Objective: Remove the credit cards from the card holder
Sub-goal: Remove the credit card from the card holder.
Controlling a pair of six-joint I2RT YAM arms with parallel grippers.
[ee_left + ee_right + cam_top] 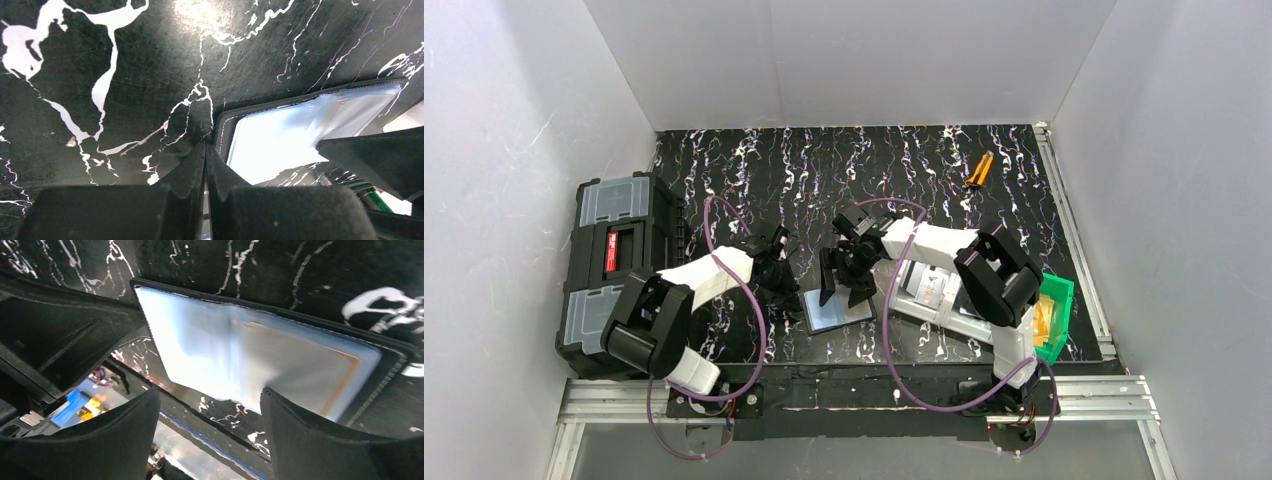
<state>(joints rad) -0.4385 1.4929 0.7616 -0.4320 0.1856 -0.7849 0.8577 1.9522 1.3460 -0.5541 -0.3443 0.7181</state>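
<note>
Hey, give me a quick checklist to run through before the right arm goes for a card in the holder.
1. Holder open, lying flat: ok.
2. Right gripper open, over the holder: ok.
3. Left gripper shut at the holder's corner: ok.
4. Left gripper pinning the holder down: cannot tell.
5. Orange card visible inside the holder: ok.
6. Any card gripped: not ok.

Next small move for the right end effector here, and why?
Likely lower the open right end effector toward the orange-tan card, which sits tucked inside the open card holder, to catch its edge. The left end effector is shut beside the holder's edge.
</note>
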